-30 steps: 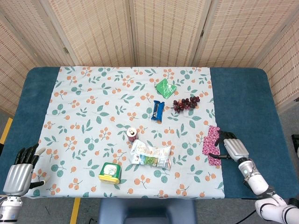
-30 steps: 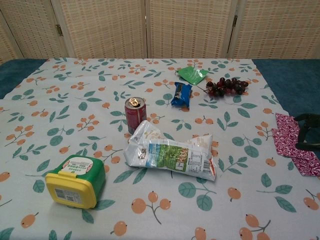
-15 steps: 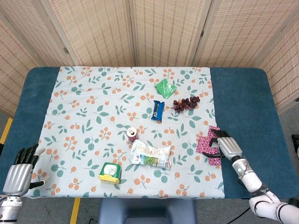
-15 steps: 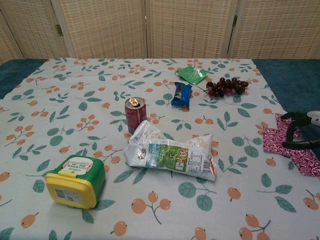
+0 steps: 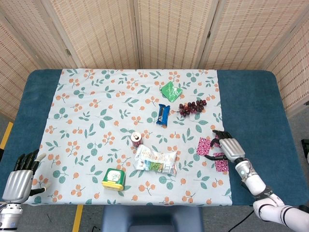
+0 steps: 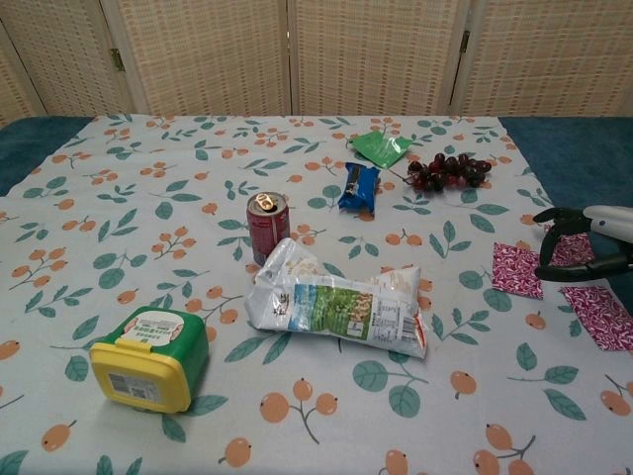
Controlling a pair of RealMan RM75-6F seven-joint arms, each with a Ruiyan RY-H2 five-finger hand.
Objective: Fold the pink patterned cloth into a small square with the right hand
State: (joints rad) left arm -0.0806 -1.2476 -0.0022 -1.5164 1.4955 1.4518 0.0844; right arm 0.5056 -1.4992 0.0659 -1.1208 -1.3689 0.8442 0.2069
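Observation:
The pink patterned cloth (image 5: 206, 147) lies in three separate pieces near the right edge of the floral tablecloth, and the lowest piece (image 6: 599, 317) stays flat. My right hand (image 5: 227, 145) is over its middle with thumb and fingers apart, pinching nothing, and one piece lies flat toward the left. In the chest view the right hand (image 6: 579, 243) comes in from the right border, with the cloth (image 6: 516, 269) spreading left beneath it. My left hand (image 5: 19, 178) rests at the table's front left corner, fingers apart and holding nothing.
On the floral tablecloth (image 5: 91, 111) are a red soda can (image 5: 136, 139), a snack bag (image 5: 155, 161), a green and yellow box (image 5: 114, 178), a blue wrapper (image 5: 163, 115), dark grapes (image 5: 192, 107) and a green packet (image 5: 171, 90). Bare blue table (image 5: 251, 106) lies to the right.
My right hand has moved left and slightly away from me, sliding one piece of the cloth with it, so the cloth now reaches further onto the floral tablecloth. The left hand has not moved.

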